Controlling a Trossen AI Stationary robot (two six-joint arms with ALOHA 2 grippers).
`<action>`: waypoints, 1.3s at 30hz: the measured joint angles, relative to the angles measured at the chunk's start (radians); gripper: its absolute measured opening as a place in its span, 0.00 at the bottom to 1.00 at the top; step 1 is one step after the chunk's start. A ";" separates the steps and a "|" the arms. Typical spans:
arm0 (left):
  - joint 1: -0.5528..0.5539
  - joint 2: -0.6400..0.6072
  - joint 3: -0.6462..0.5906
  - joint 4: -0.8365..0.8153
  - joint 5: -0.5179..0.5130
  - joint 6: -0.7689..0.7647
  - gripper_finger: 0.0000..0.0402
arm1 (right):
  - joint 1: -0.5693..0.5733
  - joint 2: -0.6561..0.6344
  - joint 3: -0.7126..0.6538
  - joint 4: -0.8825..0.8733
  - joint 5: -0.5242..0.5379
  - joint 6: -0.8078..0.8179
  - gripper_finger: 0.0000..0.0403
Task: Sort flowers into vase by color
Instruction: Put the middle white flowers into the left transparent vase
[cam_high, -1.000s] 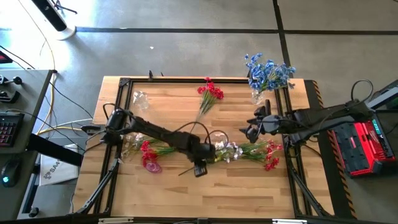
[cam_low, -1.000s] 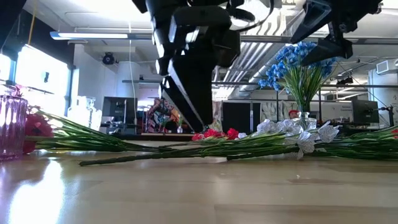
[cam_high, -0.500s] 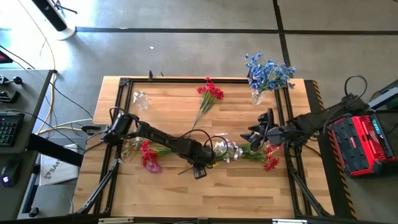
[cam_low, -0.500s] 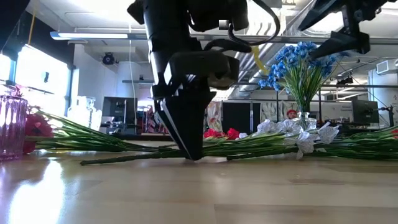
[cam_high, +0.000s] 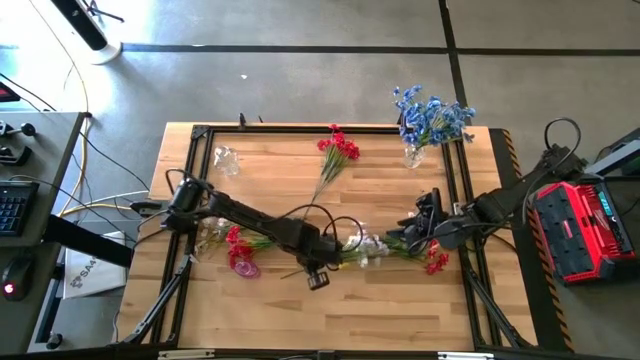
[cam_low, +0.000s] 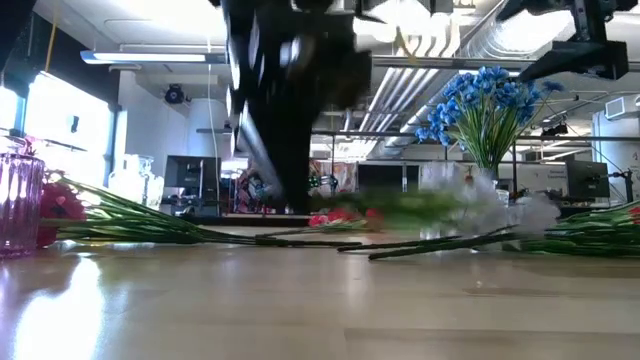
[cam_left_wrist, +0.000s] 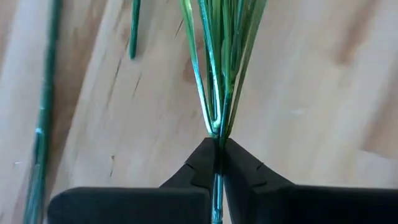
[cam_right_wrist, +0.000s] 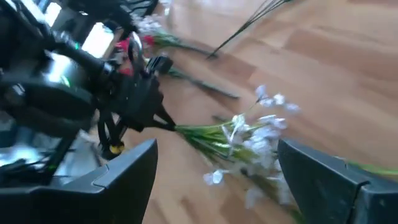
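Note:
A bunch of white flowers (cam_high: 365, 246) lies near the table's middle, its green stems running to my left gripper (cam_high: 322, 260), which is shut on them. In the low view its blossoms (cam_low: 470, 205) are blurred. Blue flowers (cam_high: 432, 118) stand in a clear vase (cam_high: 413, 155) at the far right. One red bunch (cam_high: 338, 150) lies flat at the far middle. Another (cam_high: 435, 258) lies at the right, and a third (cam_high: 234, 240) rests by the pink vase (cam_high: 244, 266). My right gripper (cam_high: 415, 222) hangs open, right of the white blossoms. My left gripper pinches the white bunch's stem between its two fingertips (cam_left_wrist: 202, 163), right where the thin green sprigs fan out (cam_left_wrist: 217, 127). The fingers come from above, pointing steeply down, and the stem runs on between them. I cannot tell whether the bunch is clear of the table.
An empty clear glass vase (cam_high: 226, 158) stands at the far left. Loose green stems (cam_low: 430, 243) lie on the wood right of my left gripper. A dark rail frames the table (cam_high: 300, 128). Bare wood lies along the near edge.
My left gripper has shut on the white bunch's stem and shifted a little toward the table's left, dragging the bunch along; the long stem end has left the table in the low view. My right gripper has drawn back toward the table's right and near edges, turning as it went.

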 joint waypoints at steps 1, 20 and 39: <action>-0.001 -0.021 0.000 0.001 -0.005 -0.001 0.01 | 0.006 0.006 0.000 0.027 0.000 0.000 0.79; 0.088 -0.426 0.000 -0.024 -0.394 -0.006 0.00 | -0.068 0.043 -0.001 0.547 -0.014 -0.435 0.79; 0.203 -0.441 0.001 0.201 -0.202 0.217 0.00 | -0.352 0.149 -0.001 0.826 -0.161 -0.670 0.77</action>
